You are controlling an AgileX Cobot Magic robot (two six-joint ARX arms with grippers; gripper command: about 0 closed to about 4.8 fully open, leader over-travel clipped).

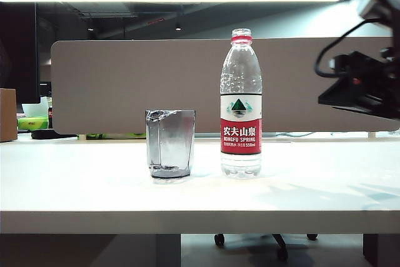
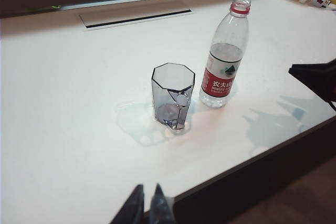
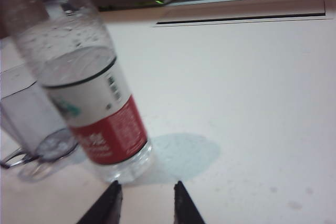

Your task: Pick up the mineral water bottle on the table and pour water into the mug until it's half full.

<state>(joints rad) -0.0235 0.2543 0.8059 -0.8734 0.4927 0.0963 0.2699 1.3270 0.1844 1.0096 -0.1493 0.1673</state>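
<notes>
The mineral water bottle (image 1: 240,101) stands upright and uncapped on the table (image 1: 94,186), with water reaching about the top of its label. The smoky-grey faceted mug (image 1: 170,143) stands just left of it, a small gap between them. In the right wrist view my right gripper (image 3: 147,184) is open, with nothing between its fingers. It is above the table, well to the right of the bottle (image 3: 89,93), with the mug (image 3: 31,124) beyond. My left gripper (image 2: 148,195) is shut and empty. It hangs back over the table's front edge, well away from the mug (image 2: 173,95) and bottle (image 2: 226,59).
The right arm (image 1: 365,82) reaches in from the right, level with the bottle's middle. A grey partition (image 1: 125,85) closes off the back of the table, with a cable slot (image 2: 136,18) in front of it. A cardboard box (image 1: 7,114) stands far left.
</notes>
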